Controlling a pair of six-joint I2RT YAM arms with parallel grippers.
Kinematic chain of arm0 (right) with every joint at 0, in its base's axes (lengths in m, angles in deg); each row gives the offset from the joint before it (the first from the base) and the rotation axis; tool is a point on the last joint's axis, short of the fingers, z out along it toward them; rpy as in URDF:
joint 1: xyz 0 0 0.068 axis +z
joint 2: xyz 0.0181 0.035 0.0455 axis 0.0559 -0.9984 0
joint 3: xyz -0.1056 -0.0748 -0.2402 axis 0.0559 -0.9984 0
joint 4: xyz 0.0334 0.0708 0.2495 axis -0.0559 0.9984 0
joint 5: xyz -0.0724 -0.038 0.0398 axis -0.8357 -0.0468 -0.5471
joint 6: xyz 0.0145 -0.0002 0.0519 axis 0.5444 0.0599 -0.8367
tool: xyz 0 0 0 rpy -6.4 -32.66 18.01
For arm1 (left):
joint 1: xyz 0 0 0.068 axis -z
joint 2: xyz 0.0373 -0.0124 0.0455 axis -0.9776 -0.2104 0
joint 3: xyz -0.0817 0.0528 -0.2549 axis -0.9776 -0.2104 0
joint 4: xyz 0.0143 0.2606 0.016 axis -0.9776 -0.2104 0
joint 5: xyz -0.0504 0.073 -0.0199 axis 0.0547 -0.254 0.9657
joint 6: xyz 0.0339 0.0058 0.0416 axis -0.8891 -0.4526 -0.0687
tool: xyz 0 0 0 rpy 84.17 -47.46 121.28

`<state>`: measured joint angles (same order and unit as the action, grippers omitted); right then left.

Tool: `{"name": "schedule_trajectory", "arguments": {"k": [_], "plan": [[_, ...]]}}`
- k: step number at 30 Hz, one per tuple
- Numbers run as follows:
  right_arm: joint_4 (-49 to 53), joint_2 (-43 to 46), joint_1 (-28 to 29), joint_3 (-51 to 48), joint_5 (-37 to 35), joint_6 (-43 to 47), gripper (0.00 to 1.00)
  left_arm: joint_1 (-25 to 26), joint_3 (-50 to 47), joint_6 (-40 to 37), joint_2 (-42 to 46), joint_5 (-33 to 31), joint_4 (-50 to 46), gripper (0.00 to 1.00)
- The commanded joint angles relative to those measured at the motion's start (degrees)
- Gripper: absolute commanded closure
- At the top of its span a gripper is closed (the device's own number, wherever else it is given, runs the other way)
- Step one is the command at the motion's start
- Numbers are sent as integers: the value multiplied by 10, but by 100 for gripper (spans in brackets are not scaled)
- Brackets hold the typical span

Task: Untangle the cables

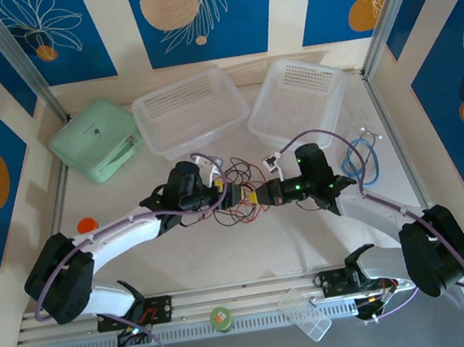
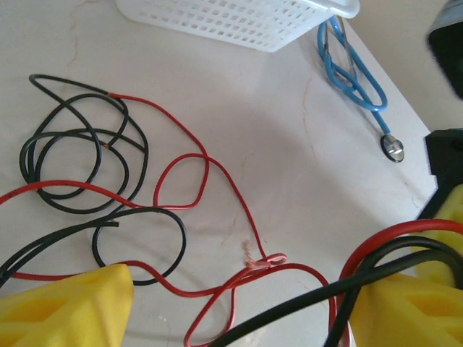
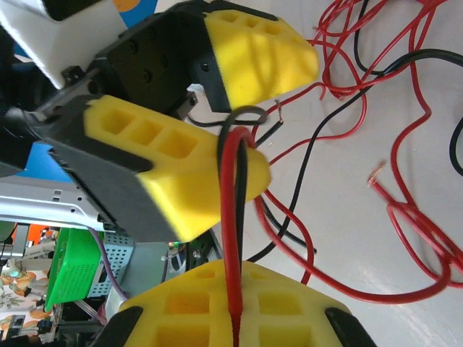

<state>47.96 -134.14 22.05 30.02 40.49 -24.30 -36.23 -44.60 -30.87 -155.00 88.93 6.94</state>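
Your left claw (image 1: 220,196) and right claw (image 1: 262,195) meet tip to tip at mid-counter (image 1: 226,260), right over the cables (image 1: 239,191). The red and black strands lie in a loose tangle between and just behind the two claws.

In your left wrist view, the left claw (image 2: 239,289) stands apart, its yellow fingers wide at the bottom corners. A red and a black strand loop together over the right-hand finger (image 2: 405,311). The other cables (image 2: 155,211) sprawl on the counter (image 2: 289,144) beyond in overlapping black rings and long red curves. One red end shows bare, frayed wire (image 2: 249,256).

In your right wrist view, the right claw (image 3: 235,303) is closed, and a red strand of the cables (image 3: 233,217) runs down into the seam between its pads. That strand and a black one hook over the lower finger (image 3: 181,166) of the left claw (image 3: 289,119), whose fingers are spread.

A blue stethoscope (image 1: 359,161) lies apart to the right, and two white baskets (image 1: 189,111) (image 1: 298,92) sit behind the tangle.
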Motion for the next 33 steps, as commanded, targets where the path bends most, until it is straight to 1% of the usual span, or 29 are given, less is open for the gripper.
{"name": "schedule_trajectory", "arguments": {"k": [1,6,9,12,14,17,19,22,27,29,33], "plan": [[-22,5,3,3,11,-19,100,-4,-15,22,-17,-10,44,25],[-25,-20,10,12,-3,-30,100,-3,-17,35,-33,25,80,25],[-23,-29,12,16,-7,-32,100,-3,-12,33,-39,40,82,24],[-21,-25,12,16,-5,-33,100,-3,-6,27,-46,39,72,24],[-17,-16,12,16,-4,-31,100,-2,-3,23,-52,25,63,28],[0,-1,12,19,-7,-23,100,-2,6,14,-57,-37,17,37],[21,9,10,23,-9,-15,100,-3,12,5,-54,-100,-23,40],[62,20,7,27,-11,2,100,-2,21,-8,-41,-190,-78,41],[146,20,6,46,-31,34,100,-9,25,-14,-8,-306,-131,41],[173,15,9,54,-45,42,100,-14,22,-10,-1,-328,-134,43],[202,-2,19,65,-70,45,100,-24,15,3,-4,-350,-127,49]]}}
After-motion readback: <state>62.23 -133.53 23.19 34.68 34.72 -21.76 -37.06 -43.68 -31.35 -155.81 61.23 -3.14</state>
